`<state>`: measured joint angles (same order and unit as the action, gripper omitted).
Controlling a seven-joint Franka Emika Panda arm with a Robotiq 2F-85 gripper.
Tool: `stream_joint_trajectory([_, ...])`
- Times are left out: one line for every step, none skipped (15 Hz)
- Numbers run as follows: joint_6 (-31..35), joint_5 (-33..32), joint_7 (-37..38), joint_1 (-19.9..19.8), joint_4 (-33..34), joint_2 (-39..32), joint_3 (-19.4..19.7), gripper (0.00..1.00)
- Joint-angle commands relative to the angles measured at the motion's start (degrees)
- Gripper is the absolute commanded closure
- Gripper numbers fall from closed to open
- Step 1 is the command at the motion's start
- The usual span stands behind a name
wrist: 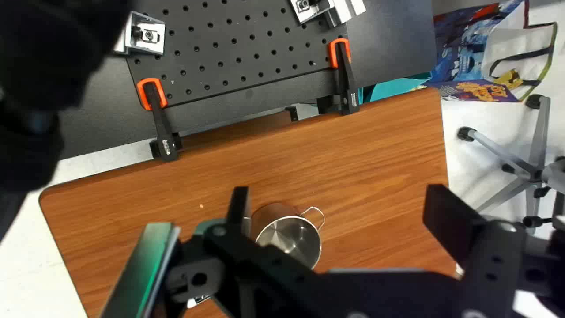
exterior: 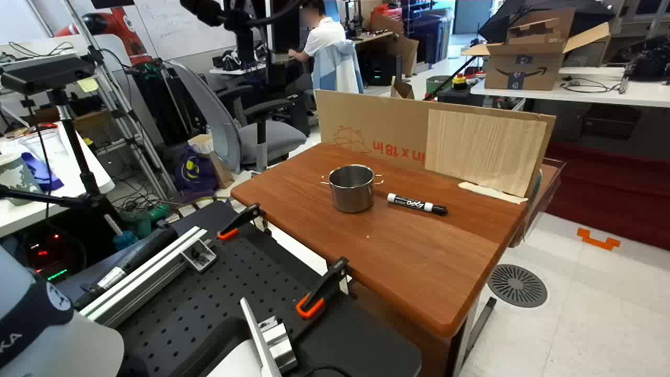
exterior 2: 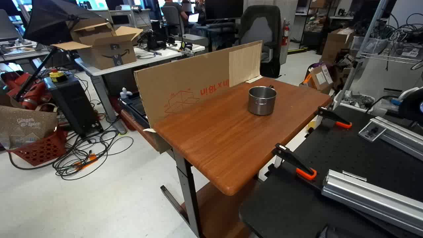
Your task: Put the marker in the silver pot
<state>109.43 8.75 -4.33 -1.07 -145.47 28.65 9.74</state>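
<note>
The marker [exterior: 417,204] lies on the brown table, a white barrel with black label and black cap. In an exterior view it sits just right of the pot. In another, the pot hides most of it and a dark end [exterior 2: 271,86] shows behind the rim. A small white and black bit [wrist: 197,301] shows under the gripper in the wrist view. The silver pot [exterior: 352,195] stands upright; it also shows in an exterior view [exterior 2: 261,105] and the wrist view [wrist: 293,236], its visible inside bare. My gripper [wrist: 339,192] is open above the table; its left finger partly covers the pot. Only one exterior view shows it.
A cardboard panel [exterior: 377,112] stands upright along the table's back edge. Two black and orange clamps [exterior: 324,288] [exterior: 241,222] grip the near edge beside the black perforated plate [exterior: 209,303]. The brown table [exterior: 398,251] ends in open edges.
</note>
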Motion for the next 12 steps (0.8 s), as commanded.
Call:
stream_joint_trajectory([-0.2,0.5,-0.5,-1.3,0.2,-0.1,-1.1,0.0])
stream_joint_trajectory([-0.2,0.5,-0.5,-1.3,0.3,-0.1,-1.1,0.0])
stream_joint_trajectory([-0.2,0.5,-0.5,-1.3,0.4,-0.1,-1.1,0.0])
stream_joint_trajectory([1.3,0.4,0.9,-1.9,-0.2,0.1,-1.3,0.0])
stream_joint_trajectory([3.2,0.6,2.4,-2.5,-0.9,0.5,-1.5,0.0])
stream_joint_trajectory([4.6,0.9,3.7,-3.1,-1.5,0.3,-1.5,0.0])
stream_joint_trajectory([6.1,1.1,5.2,-3.8,-2.0,0.1,-1.5,0.0])
stream_joint_trajectory([8.0,1.6,6.8,-4.6,-2.7,-0.1,-1.4,0.0])
stream_joint_trajectory([9.6,2.2,8.4,-5.2,-3.2,-0.4,-1.2,0.0])
stream_joint_trajectory([11.9,2.5,10.2,-6.0,-4.0,-0.8,-1.3,0.0])
stream_joint_trajectory([13.8,3.0,11.6,-6.6,-4.4,-1.4,-1.1,0.0])
stream_joint_trajectory([15.7,3.7,13.7,-7.3,-4.8,-2.0,-1.1,0.0])
